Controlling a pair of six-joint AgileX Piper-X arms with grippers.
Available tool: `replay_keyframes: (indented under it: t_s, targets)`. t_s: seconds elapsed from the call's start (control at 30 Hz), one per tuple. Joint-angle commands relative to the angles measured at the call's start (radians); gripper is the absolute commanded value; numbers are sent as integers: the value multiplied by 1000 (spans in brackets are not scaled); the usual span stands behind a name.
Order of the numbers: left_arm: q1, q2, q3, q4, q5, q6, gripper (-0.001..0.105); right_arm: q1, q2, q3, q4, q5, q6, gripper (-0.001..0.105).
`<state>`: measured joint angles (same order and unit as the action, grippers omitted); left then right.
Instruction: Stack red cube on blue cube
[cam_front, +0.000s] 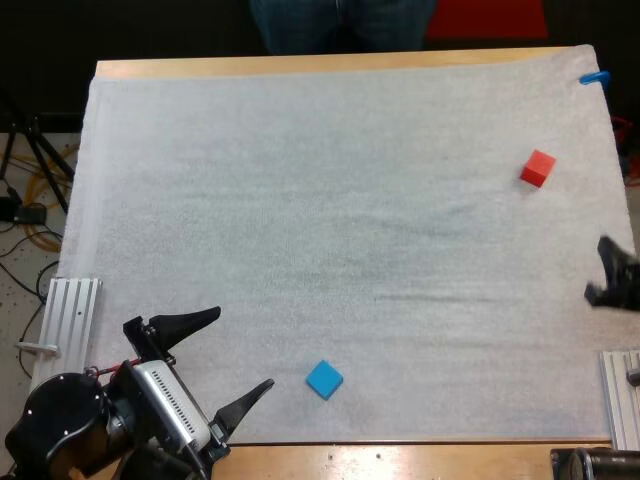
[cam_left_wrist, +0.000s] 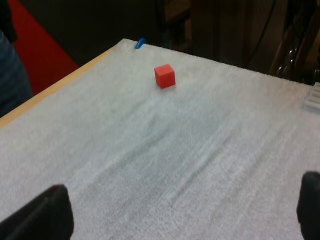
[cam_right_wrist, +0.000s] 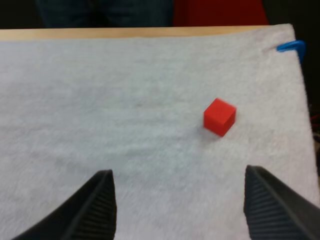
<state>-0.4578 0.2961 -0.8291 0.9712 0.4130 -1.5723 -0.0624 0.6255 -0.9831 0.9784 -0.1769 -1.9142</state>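
**At the worktop's far right corner: red cube on its own, both pairs of fingers spread**

Near the far right corner of the worktop (cam_front: 300, 66), the red cube (cam_front: 537, 168) sits flat on the white mat (cam_front: 300, 200), touching nothing. The blue cube (cam_front: 324, 379) lies by the mat's near edge, about midway along it and well apart from the red one.

My left fingers (cam_front: 190, 325) stand wide apart by the near left corner, high above the mat and clear of the blue cube, gripping nothing. My right fingers (cam_front: 610, 255) are at the mat's right edge, on the near side of the red cube and clear of it. The right wrist view shows them spread with bare mat between them and the red cube (cam_right_wrist: 219, 116) ahead.

A person's legs (cam_front: 340, 25) stand beyond the far edge.
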Motion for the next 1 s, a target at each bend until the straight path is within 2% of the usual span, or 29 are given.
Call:
replay_keyframes:
  t_s: [0.0, 0.03, 0.1, 0.17, 0.33, 0.5, 0.7, 0.83, 0.9, 0.97]
  targets:
    - [-4, 3, -6, -4, -6, 0, 87, -5, 52, -27, -29, 2, -24, 62]
    - [-4, 4, -6, -4, -6, 0, 87, -3, 70, -37, -33, 2, -30, 64]
    - [-4, 4, -6, -4, -8, 0, 87, -3, 180, -79, -51, 22, -42, 75]
    - [-4, 4, -6, -4, -14, 0, 87, -3, 256, -110, -68, 54, -42, 78]
    - [-4, 4, -6, -4, -14, 0, 87, 46, 479, -204, -108, 117, -23, 78]
    - [-4, 4, -6, -4, -18, 0, 87, 133, 712, -299, -138, 254, -3, 78]
    - [-4, 4, -6, -4, -18, 0, 87, 147, 939, -393, -153, 270, 132, 78]
    - [-4, 4, -6, -4, -18, 0, 87, 147, 1061, -439, -158, 281, 155, 78]
    - [-4, 4, -6, -4, -18, 0, 87, 144, 1131, -464, -160, 338, 189, 78]
    - [-4, 4, -6, -4, -18, -8, 87, 143, 1172, -480, -163, 345, 191, 78]
